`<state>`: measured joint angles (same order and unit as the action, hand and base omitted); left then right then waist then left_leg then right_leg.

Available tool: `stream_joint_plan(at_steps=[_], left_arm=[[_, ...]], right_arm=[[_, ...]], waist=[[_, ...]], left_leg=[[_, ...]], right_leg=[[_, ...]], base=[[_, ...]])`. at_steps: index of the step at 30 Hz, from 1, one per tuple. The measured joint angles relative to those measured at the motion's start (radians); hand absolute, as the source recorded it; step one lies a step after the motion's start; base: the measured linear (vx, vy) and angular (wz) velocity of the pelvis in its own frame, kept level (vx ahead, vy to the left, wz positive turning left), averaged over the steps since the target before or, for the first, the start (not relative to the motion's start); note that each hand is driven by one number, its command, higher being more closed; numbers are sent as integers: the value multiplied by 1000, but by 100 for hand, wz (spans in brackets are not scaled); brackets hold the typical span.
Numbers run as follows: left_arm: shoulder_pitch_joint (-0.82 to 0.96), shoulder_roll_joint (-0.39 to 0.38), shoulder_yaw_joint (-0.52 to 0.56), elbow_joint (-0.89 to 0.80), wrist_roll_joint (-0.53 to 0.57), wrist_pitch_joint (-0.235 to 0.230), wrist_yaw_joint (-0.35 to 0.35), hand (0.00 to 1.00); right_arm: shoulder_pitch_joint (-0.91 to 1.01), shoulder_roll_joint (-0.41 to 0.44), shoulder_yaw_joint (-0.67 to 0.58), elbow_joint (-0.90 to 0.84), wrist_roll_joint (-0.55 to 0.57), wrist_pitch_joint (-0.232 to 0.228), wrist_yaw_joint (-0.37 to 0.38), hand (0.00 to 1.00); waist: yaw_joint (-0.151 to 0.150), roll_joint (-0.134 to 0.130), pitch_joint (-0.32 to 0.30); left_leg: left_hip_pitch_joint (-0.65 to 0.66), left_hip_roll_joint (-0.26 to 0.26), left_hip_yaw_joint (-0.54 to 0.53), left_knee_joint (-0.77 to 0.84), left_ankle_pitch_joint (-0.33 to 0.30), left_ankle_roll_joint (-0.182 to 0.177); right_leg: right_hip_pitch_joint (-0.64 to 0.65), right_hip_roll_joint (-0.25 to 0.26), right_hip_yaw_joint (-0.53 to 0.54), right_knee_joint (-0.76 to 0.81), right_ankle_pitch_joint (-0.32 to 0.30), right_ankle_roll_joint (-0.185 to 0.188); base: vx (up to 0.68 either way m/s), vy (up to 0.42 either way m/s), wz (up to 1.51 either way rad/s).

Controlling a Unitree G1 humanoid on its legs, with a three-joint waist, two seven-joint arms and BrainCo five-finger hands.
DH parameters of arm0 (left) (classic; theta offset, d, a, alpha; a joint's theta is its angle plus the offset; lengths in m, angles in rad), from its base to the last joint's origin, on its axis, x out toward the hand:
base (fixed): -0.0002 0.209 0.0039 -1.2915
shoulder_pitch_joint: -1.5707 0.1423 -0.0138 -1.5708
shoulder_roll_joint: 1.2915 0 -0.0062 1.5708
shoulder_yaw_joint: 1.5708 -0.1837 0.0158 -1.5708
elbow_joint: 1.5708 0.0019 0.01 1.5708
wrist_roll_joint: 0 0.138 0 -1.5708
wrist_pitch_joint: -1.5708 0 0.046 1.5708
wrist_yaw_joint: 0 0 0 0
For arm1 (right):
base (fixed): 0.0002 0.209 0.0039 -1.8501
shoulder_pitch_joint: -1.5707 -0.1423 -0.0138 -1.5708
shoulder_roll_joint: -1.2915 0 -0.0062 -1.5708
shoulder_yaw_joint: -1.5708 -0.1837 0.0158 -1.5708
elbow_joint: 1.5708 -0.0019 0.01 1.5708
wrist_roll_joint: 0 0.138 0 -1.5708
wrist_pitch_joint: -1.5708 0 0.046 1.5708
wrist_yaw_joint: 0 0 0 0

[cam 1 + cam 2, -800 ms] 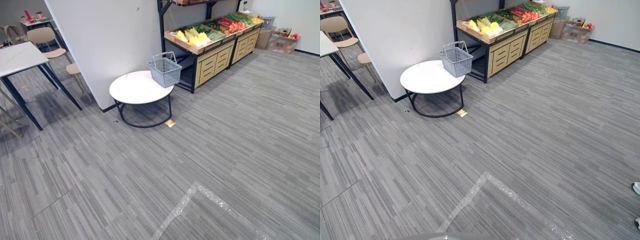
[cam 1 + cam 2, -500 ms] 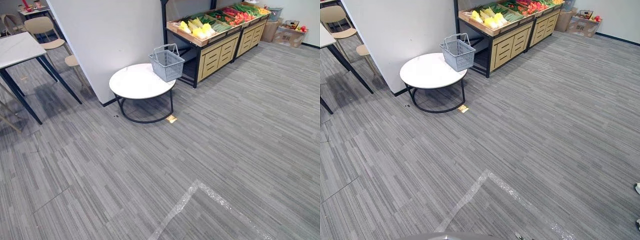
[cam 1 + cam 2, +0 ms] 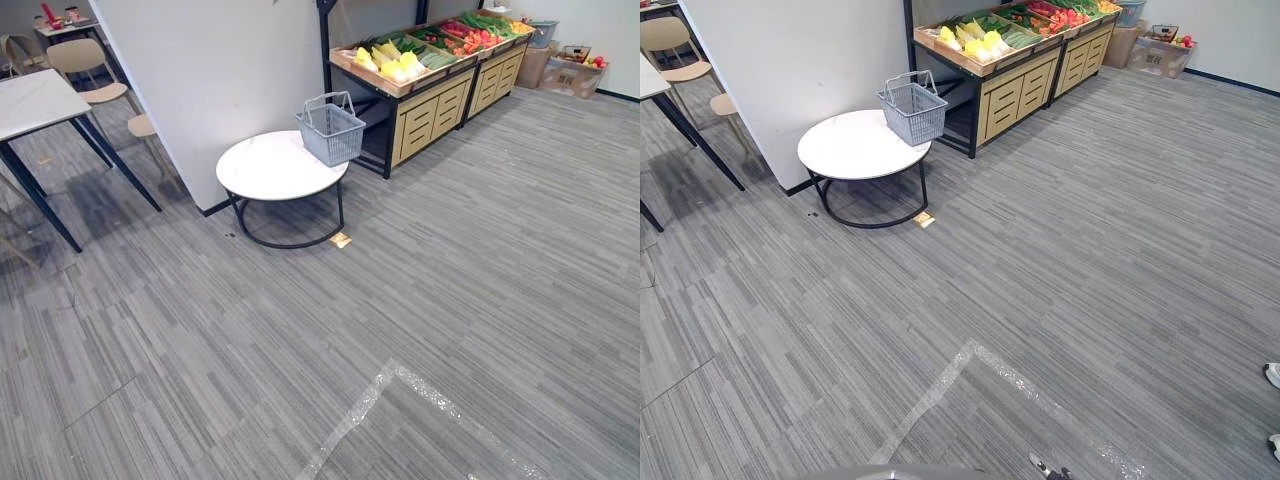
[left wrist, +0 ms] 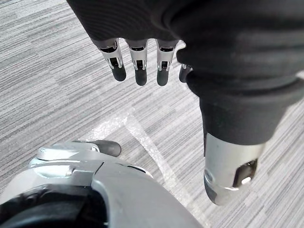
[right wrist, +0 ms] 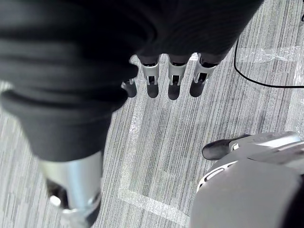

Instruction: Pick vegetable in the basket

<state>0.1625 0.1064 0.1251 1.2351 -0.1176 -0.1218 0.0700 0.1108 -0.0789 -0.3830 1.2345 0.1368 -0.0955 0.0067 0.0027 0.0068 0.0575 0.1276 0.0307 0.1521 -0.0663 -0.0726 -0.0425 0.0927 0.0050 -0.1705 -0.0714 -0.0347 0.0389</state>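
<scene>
Both hands hung loose over the grey striped carpet floor [image 3: 480, 250]. The left hand [image 4: 140, 66] had its fingers straight with nothing in them, and the right hand [image 5: 173, 78] was equally slack and empty. I judged that sensible, since nothing was within reach.

The yellow, green and red vegetables [image 3: 400, 65] lay in open trays on top of the wooden produce stand with drawers [image 3: 430, 115], far across the room against the back wall. The trays sloped toward the aisle, presumably so the stock could be seen and taken from the front.

The grey mesh shopping basket [image 3: 330, 132] stood upright with its handles raised at the far edge of the round white surface [image 3: 265, 172], the edge nearest the stand. That would keep the carry from tray to basket short. From that distance the basket looked empty, though I could not be sure.

By my reading the task had not begun, and walking across came first.
</scene>
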Motion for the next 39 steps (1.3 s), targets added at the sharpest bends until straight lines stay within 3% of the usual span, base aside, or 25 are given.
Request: stream_joint_plan(at_steps=[20, 23, 24, 26, 27, 28, 29, 31, 32, 33, 35, 36, 37, 39], left_arm=[[-14, 4, -2, 19, 0, 1, -6, 0], [-41, 9, 0, 15, -37, 0, 6, 0], [-47, 12, 1, 13, -38, 0, 8, 0], [-51, 19, 12, -20, -45, 0, 13, 0], [-50, 19, 31, -27, -60, 0, 12, 0], [-42, -2, 83, -53, -76, 0, 11, 0], [-34, -28, 131, -76, -77, 0, 12, 0], [-11, -36, 157, -97, -78, 0, 11, 0], [-11, -44, 154, -110, -80, 0, 9, 0], [-10, -44, 150, -111, -83, -1, 9, 0], [-11, -43, 128, -109, -108, -1, 10, 0], [-9, -42, 115, -109, -107, -1, 11, 0], [-4, -46, 109, -107, -106, 0, 11, 0], [4, -59, 111, -107, -104, -1, 13, 0]], right_arm=[[-8, 2, 2, -2, 41, 0, 2, 0], [-43, 1, 7, -6, 85, -2, -1, 0], [-49, 2, 9, -6, 97, -2, -2, 0], [-52, 10, 39, -10, 111, -7, -4, 0], [-51, 8, 39, -8, 112, -9, -4, 0], [-39, 10, 42, -11, 114, -8, -5, 0], [-27, 4, 51, -32, 114, -8, -8, 0], [-16, 4, 75, -52, 114, -10, -14, 0], [-24, 2, 79, -55, 114, -10, -16, 0], [-35, 1, 78, -54, 114, -9, -18, 0], [-81, 0, 76, -48, 114, -9, -19, 0], [-93, 5, 77, -49, 114, -9, -19, 0], [-97, 10, 80, -52, 113, -9, -19, 0], [-92, 10, 98, -66, 105, -9, -19, 0]], waist=[[-1, 0, 9], [-2, 0, 49], [-3, -6, 60], [1, -20, 103], [-1, -26, 112], [1, -21, 120], [4, -1, 130], [13, -5, 140], [25, -10, 137], [29, -13, 135], [34, -8, 140], [38, -5, 140], [41, 4, 135], [47, 25, 125]], left_leg=[[3, 3, 22, 2, -6, -9], [-45, 13, 28, 39, -13, -11], [-65, 17, 28, 73, -29, -15], [-195, 55, 29, 370, -116, -60], [-240, 67, 30, 480, -117, -62], [-328, 105, 26, 695, -95, -48], [-388, 147, 26, 866, -41, -3], [-443, 160, 23, 1017, 27, 8], [-473, 147, 18, 1025, -20, 1], [-492, 132, 12, 1003, -39, -4], [-542, 87, -3, 770, -57, -6], [-544, 76, -1, 623, -38, -6], [-541, 72, -3, 415, 20, -15], [-541, 87, 1, 185, 92, -23]], right_leg=[[2, 2, 12, -7, 4, 7], [-69, 1, 10, 79, -35, -18], [-85, 0, 9, 103, -51, -22], [-105, 0, -7, 165, -101, -56], [-94, -2, -11, 169, -107, -60], [-71, 5, -18, 178, -120, -71], [-33, 21, -19, 186, -138, -78], [13, 20, -1, 191, -162, -87], [19, 10, 20, 199, -170, -90], [19, 5, 29, 195, -170, -90], [14, -17, 56, 169, -171, -90], [16, -26, 65, 156, -176, -83], [26, -32, 75, 143, -187, -64], [48, -32, 94, 141, -226, -35]], base=[[-11, -8, -3], [-33, -31, -4], [-55, -55, 2], [-52, -86, 15], [-22, -110, 17], [30, -81, 4], [100, -62, -1], [199, 4, -17], [199, 26, -29], [180, 35, -32], [223, 93, -33], [340, 159, -36], [329, 148, -27], [436, 215, -31]])
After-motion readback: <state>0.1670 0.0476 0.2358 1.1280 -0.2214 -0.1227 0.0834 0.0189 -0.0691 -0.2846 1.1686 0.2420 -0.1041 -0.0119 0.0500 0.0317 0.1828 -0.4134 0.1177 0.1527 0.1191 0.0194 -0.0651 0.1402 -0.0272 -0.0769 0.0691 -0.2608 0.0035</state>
